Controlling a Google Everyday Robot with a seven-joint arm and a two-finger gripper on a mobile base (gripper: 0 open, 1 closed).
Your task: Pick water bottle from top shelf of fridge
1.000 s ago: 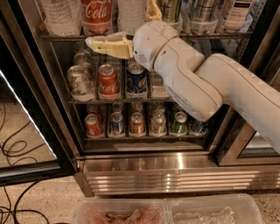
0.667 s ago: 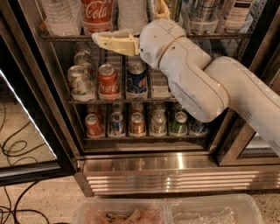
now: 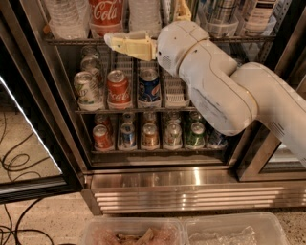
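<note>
The arm (image 3: pixel 224 91) came in from the right edge of the camera view and ran up and to the left, its thick white links narrowing toward the wrist. The rounded white wrist housing (image 3: pixel 179 45) sat high in the view, just right of centre. From it the cream-coloured gripper (image 3: pixel 130 44) stuck out roughly level toward the left, tapering to a blunt tip. A second cream piece (image 3: pixel 181 9) rose from the top of the wrist and ran out of view.
</note>
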